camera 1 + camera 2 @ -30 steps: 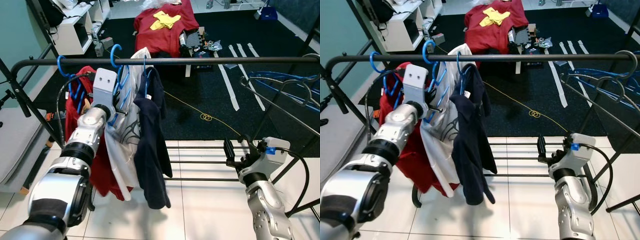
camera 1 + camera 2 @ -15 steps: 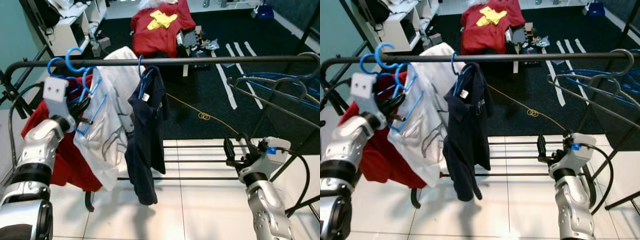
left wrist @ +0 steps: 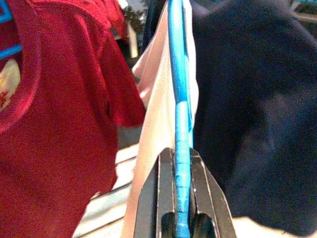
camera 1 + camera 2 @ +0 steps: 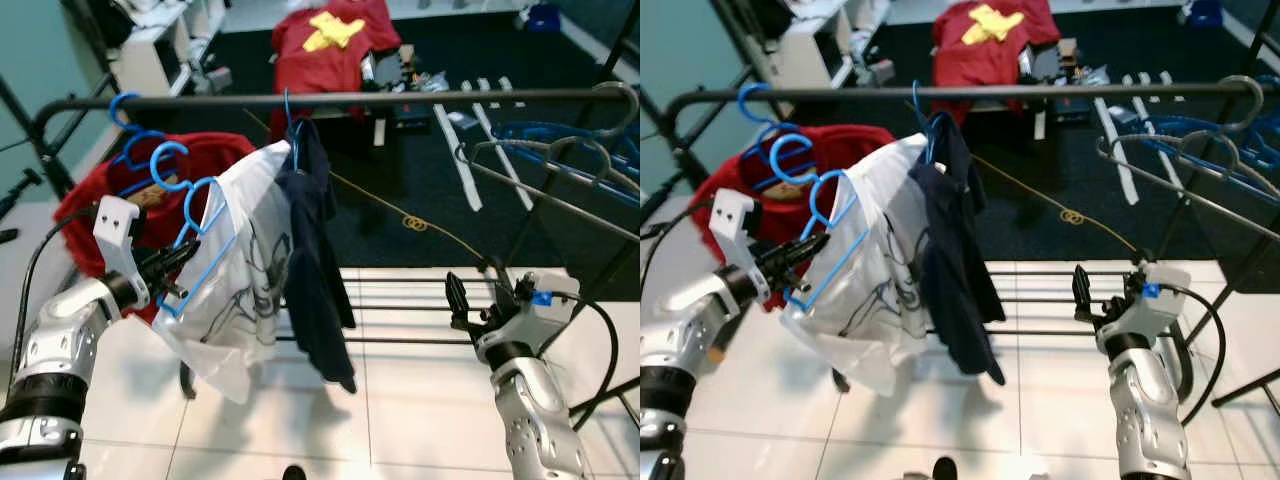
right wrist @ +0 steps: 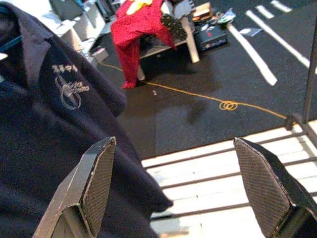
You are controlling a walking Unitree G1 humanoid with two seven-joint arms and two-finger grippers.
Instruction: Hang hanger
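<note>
Left tool [image 4: 178, 268] clamps the blue hanger [image 4: 205, 250] carrying the white shirt [image 4: 250, 280] — hook off the rail [image 4: 400, 97], awaiting hanging — right tool [image 4: 470, 300] idles, spread wide.

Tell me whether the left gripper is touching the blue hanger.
Touching: in the left wrist view the left gripper has both fingers pressed against the blue hanger.

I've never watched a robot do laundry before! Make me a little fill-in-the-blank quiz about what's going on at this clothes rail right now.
1. The left gripper is clamped on a hanger whose colour is ____.
2. That hanger carries a ____ T-shirt.
3. The hanger's hook is held below the black rail, not yet ____ on it.
4. The right gripper is open and holds ____.

Missing words: blue; white; hung; nothing
</note>
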